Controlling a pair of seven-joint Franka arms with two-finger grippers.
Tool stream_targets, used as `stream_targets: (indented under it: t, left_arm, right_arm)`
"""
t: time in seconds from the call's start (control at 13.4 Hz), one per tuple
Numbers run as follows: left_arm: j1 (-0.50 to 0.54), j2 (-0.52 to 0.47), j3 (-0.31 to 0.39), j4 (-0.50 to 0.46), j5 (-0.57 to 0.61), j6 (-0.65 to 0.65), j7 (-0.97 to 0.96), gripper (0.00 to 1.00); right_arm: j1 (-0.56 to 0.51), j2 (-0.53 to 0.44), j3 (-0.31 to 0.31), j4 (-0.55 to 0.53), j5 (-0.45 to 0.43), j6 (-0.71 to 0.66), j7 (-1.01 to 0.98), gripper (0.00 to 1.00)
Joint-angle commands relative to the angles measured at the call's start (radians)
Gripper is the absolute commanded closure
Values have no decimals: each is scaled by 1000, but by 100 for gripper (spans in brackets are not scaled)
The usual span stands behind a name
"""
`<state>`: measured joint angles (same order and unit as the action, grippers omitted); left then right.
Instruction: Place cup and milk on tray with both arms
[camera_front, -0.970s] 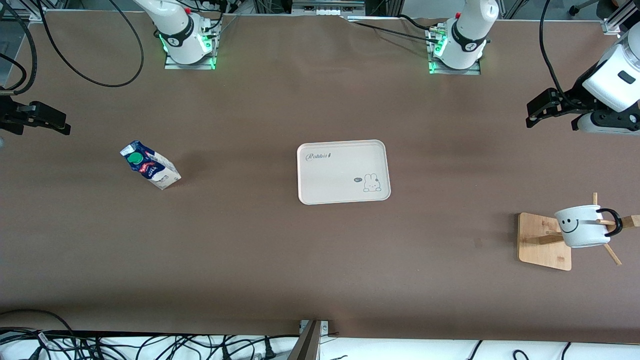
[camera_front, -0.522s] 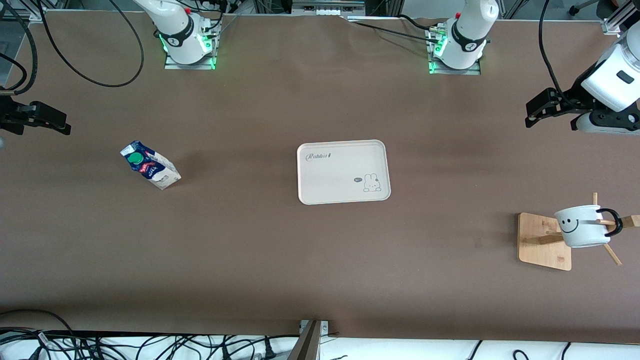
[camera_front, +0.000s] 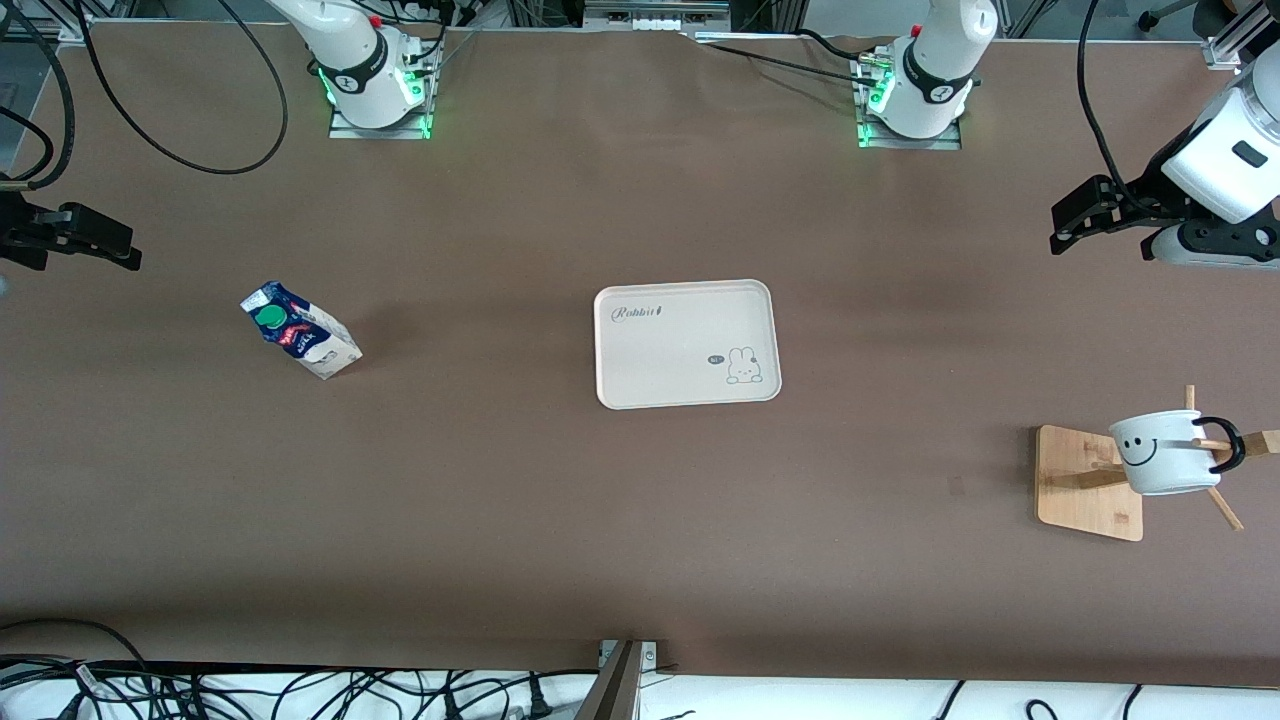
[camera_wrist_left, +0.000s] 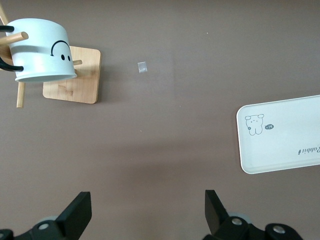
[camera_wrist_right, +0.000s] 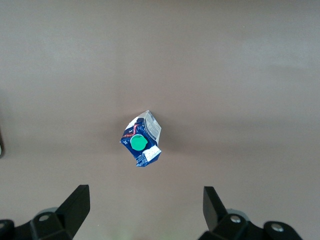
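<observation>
Hovering over the desk (camera_front: 560, 520), I am keeping both hands up in the air with fingers spread wide and holding nothing. My left hand (camera_front: 1075, 222) is hanging over the left arm's end, my right hand (camera_front: 95, 243) over the right arm's end. The milk (camera_front: 300, 331) is standing upright on the desk toward my right arm's end. The tray (camera_front: 686, 343) is lying mid-desk, bare. The cup (camera_front: 1163, 452) is hanging by its handle on a wooden rack (camera_front: 1085, 485).
</observation>
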<state>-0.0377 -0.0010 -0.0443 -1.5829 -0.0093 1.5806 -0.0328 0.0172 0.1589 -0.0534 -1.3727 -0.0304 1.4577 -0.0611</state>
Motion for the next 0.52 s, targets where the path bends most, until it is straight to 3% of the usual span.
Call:
stream_targets:
  t: [0.0, 0.45]
  left_arm:
    - [-7, 9, -6, 34, 9, -28, 4, 0]
    - [-4, 9, -3, 32, 9, -28, 5, 0]
  right_arm:
    - [1, 1, 4, 14, 1, -2, -8, 0]
    - [46, 33, 13, -12, -8, -13, -22, 0]
